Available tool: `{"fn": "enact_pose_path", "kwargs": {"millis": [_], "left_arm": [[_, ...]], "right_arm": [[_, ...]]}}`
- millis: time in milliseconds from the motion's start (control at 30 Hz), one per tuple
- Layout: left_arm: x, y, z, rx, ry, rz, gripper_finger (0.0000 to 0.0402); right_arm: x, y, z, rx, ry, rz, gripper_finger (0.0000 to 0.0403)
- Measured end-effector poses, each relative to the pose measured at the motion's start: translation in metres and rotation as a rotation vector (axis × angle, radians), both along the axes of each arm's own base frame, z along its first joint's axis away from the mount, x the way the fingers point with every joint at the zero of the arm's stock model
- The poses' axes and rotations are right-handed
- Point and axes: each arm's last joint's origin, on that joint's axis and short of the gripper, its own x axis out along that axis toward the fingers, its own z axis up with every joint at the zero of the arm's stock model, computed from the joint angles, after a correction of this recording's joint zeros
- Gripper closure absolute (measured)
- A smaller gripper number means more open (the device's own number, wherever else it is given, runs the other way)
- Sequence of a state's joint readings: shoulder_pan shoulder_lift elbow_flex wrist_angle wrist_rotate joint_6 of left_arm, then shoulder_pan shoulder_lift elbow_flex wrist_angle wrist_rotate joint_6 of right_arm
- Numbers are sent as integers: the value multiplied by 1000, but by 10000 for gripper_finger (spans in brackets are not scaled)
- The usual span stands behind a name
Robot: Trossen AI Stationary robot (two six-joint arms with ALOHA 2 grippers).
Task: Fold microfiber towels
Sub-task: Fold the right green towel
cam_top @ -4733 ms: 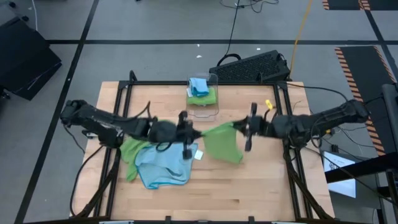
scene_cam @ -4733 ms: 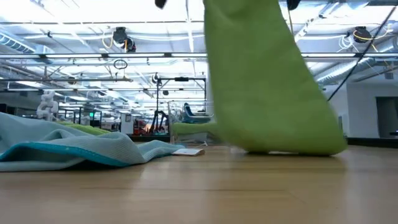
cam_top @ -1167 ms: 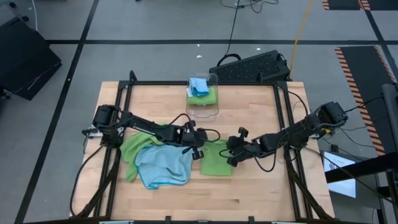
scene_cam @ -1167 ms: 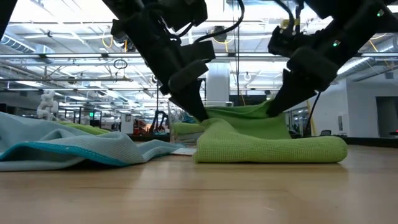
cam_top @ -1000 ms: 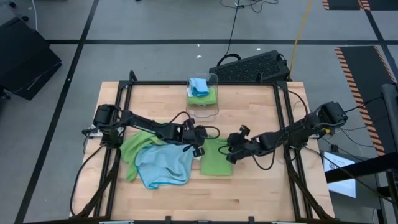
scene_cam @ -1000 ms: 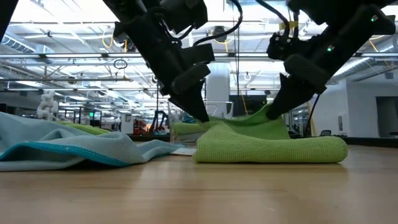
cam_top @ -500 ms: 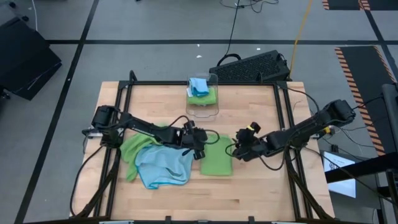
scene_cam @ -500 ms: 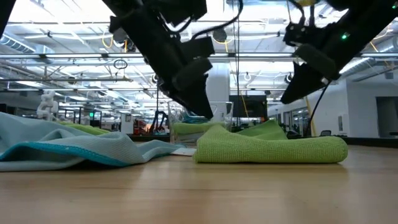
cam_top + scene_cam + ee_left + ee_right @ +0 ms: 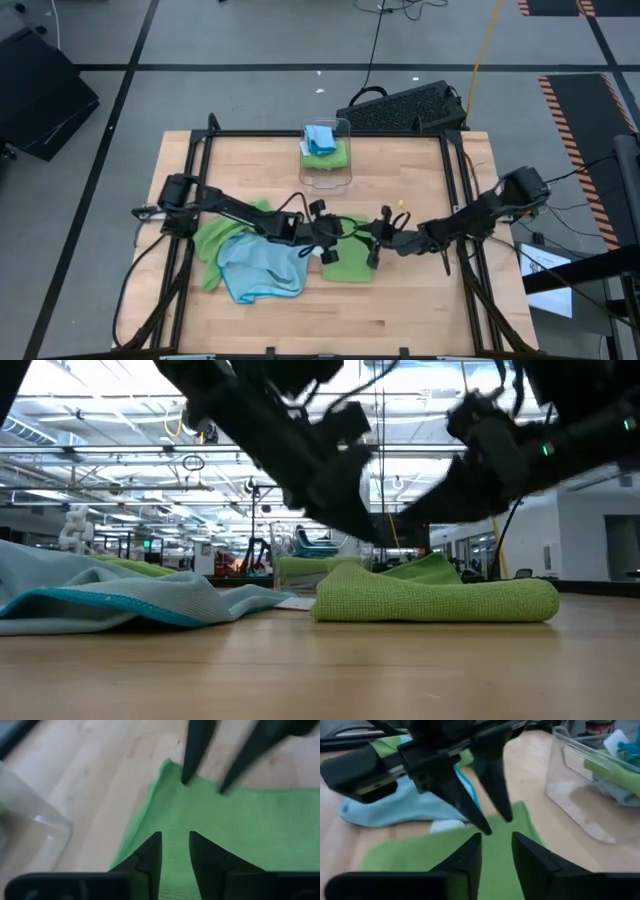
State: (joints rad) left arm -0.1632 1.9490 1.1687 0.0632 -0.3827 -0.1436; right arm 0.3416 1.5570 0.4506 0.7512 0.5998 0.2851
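Note:
A lime green microfiber towel (image 9: 350,262), folded to a narrow rectangle, lies flat on the wooden table near its middle. My left gripper (image 9: 334,240) reaches in from the table's left. It is open by a narrow gap at the towel's left edge, near the far corner (image 9: 517,810). My right gripper (image 9: 372,247) comes from the right, also narrowly open, over the middle of the towel's far part. Nothing shows between either pair of fingers. In the low view both grippers (image 9: 372,540) slant down just over the towel (image 9: 440,600). My left gripper has its fingertips (image 9: 488,831) at the towel's left edge near the far corner, slanting down from the left; whether they touch the cloth I cannot tell. My right gripper has its fingertips (image 9: 186,781) over the middle of the towel's far part, slanting down from the right; touch cannot be told either.
A crumpled light blue towel (image 9: 262,268) lies over another green one (image 9: 213,240) left of the folded towel, a white tag (image 9: 300,603) between them. A clear bin (image 9: 326,170) with folded towels stands at the far middle. Black frame rails (image 9: 455,190) border the table.
A second ago both grippers held the towel's top layer raised at its far end. They let go and drew apart, and that layer dropped flat. Both have since come back to the towel's far end, tipped more level, closer together.

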Motion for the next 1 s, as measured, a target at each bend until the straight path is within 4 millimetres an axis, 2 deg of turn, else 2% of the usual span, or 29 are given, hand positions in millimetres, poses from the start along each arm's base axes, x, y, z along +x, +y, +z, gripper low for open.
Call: {"fn": "enact_pose_path", "kwargs": {"millis": [200,367,500,567,633,733,900,1000], "left_arm": [[3,1,-34,-34,75,27,316],[1,2,-37,-41,109,42,317],[-3,2,-34,-35,146,43,317],[-4,2,-25,-30,120,31,317],[-5,2,-7,-26,75,18,317],[-5,-1,13,-12,0,-10,317],[-8,-4,13,11,33,-31,317],[-5,1,-4,23,74,4,317]], "right_arm": [[-8,-17,-35,-15,88,-58,364],[-11,-22,-57,12,162,-101,392],[-13,-22,-62,44,163,-129,401],[-13,-21,-61,51,154,-124,401],[-13,-21,-57,47,141,-113,401],[-12,-18,-43,47,81,-90,401],[-15,-10,-19,43,-7,-1,401],[-18,-4,-9,44,-41,50,401]]}}
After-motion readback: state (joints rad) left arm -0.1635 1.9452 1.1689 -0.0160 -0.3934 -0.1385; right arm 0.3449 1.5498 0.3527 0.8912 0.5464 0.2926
